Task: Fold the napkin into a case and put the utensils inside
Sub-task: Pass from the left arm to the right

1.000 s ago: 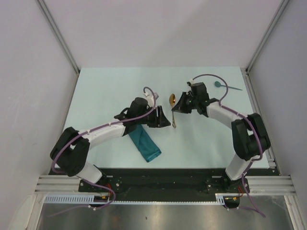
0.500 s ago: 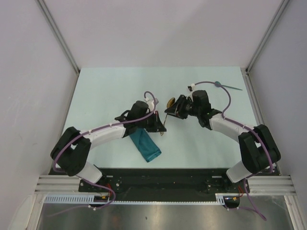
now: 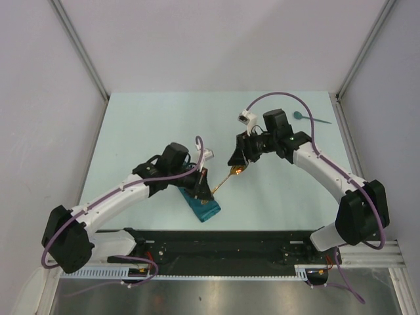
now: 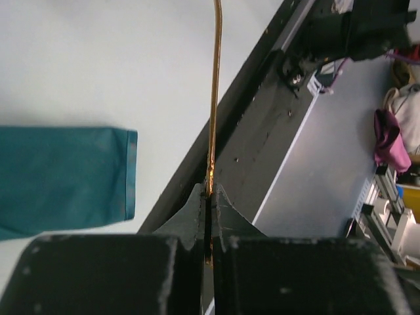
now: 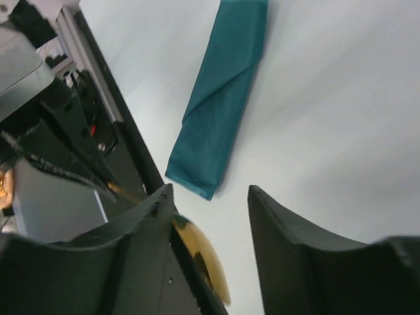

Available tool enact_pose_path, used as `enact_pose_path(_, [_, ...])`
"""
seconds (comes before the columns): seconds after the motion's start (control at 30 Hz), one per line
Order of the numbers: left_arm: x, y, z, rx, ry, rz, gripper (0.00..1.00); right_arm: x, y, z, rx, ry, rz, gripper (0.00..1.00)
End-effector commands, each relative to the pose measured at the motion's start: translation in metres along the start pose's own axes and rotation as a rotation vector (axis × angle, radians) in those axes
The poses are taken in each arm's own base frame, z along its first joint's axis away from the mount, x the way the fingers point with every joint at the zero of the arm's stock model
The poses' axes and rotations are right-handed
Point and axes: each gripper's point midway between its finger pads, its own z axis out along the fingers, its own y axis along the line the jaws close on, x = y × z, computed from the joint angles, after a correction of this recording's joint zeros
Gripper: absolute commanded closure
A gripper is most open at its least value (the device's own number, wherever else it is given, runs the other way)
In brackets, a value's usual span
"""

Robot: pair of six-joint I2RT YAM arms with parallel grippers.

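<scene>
- Pinching the gold spoon (image 4: 214,98) by its handle, the left gripper (image 4: 209,191) hung just beside the case (image 3: 205,207), jaws pressed together on the metal.
- The spoon slanted away from the case, its bowl beside one finger of the right gripper (image 5: 210,190), whose jaws stood spread.
- The teal spoon (image 3: 303,117) lay well apart from the case, beyond the right gripper.

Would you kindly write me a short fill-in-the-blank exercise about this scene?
The gold spoon is gripped by the ___ jaws.
The right jaws stand ___.
The teal spoon lies near the table's far ___ corner.
The folded napkin case lies nearest the ___ jaws.
Missing words: left; open; right; left.
</scene>
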Motion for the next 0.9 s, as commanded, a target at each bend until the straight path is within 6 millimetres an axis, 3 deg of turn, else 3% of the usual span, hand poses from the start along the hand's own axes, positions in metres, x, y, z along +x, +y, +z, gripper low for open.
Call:
enact_pose_path(0.0, [0.027, 0.000, -0.020, 0.035, 0.070, 0.003, 1.00, 0.008, 0.016, -0.019, -0.078, 0.038, -0.067, 0.49])
enact_pose_path(0.13, [0.033, 0.009, -0.028, 0.038, 0.060, -0.041, 1.00, 0.012, 0.030, -0.028, -0.125, 0.038, -0.065, 0.42])
enact_pose_path(0.27, [0.032, 0.003, -0.031, 0.068, 0.059, -0.042, 1.00, 0.021, 0.037, -0.025, -0.157, 0.051, -0.060, 0.35])
enact_pose_path(0.43, [0.034, -0.005, -0.030, 0.125, 0.064, -0.049, 1.00, 0.019, 0.037, -0.018, -0.173, 0.069, -0.059, 0.37])
enact_pose_path(0.53, [0.033, -0.007, -0.031, 0.136, 0.056, -0.044, 1.00, 0.015, 0.031, -0.014, -0.170, 0.084, -0.054, 0.46])
enact_pose_path(0.73, [0.035, -0.011, -0.032, 0.160, 0.059, -0.052, 1.00, 0.028, 0.021, -0.006, -0.169, 0.137, -0.023, 0.58])
enact_pose_path(0.87, [0.034, -0.011, -0.031, 0.163, 0.072, -0.062, 1.00, 0.038, 0.028, -0.004, -0.200, 0.165, 0.000, 0.78])
